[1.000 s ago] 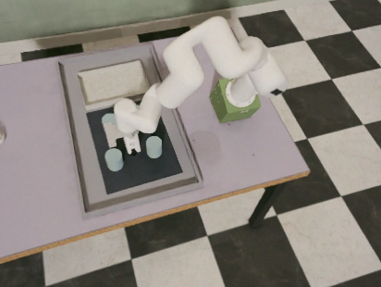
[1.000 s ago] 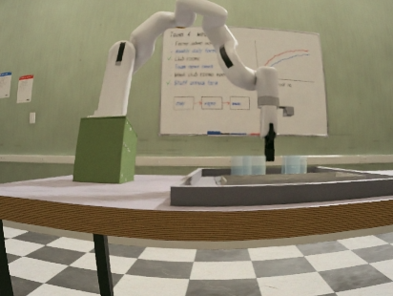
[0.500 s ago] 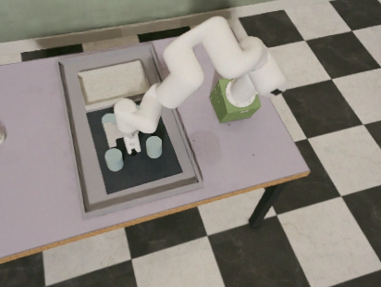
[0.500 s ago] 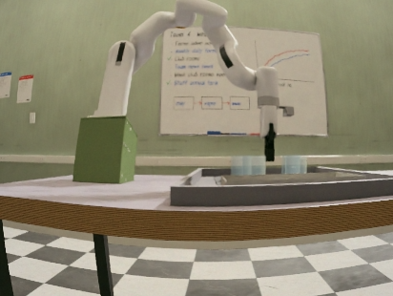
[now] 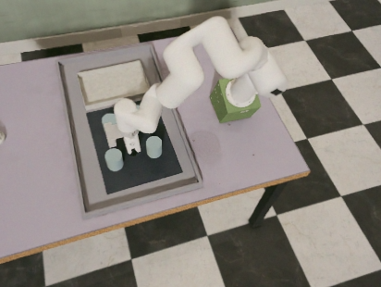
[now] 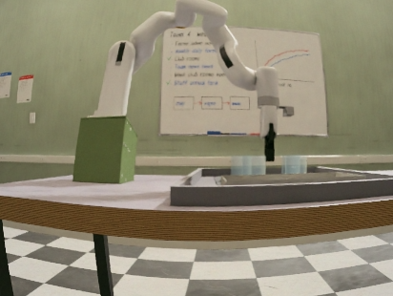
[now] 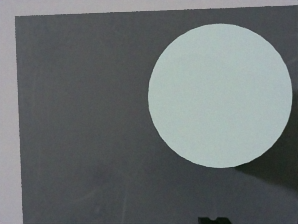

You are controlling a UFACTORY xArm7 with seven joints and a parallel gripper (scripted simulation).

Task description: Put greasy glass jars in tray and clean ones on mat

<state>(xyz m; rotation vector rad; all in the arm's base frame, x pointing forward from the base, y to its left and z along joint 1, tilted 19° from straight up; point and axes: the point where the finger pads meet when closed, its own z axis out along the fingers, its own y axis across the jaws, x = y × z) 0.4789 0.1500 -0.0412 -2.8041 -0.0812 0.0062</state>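
Pale blue-green jars stand upright on the dark mat (image 5: 147, 175) (image 7: 75, 110): one at front left (image 5: 114, 159), one at front right (image 5: 153, 147), one at back left (image 5: 108, 119), partly hidden by the arm, and a sliver of another behind the arm. In the exterior view they overlap in two pairs, a left pair (image 6: 258, 166) and a right pair (image 6: 292, 165). The wrist view shows one round jar top (image 7: 220, 95). My gripper (image 5: 133, 153) (image 6: 270, 159) (image 7: 215, 220) is shut and empty, pointing down above the mat between the front jars. The cream tray (image 5: 113, 82) behind the mat holds no jar.
A raised grey frame (image 5: 76, 153) (image 6: 286, 195) surrounds the mat and tray. The green base block (image 5: 227, 111) (image 6: 102, 150) stands to the right of the frame in the top view. A small white object (image 5: 2, 134) shows at the left edge.
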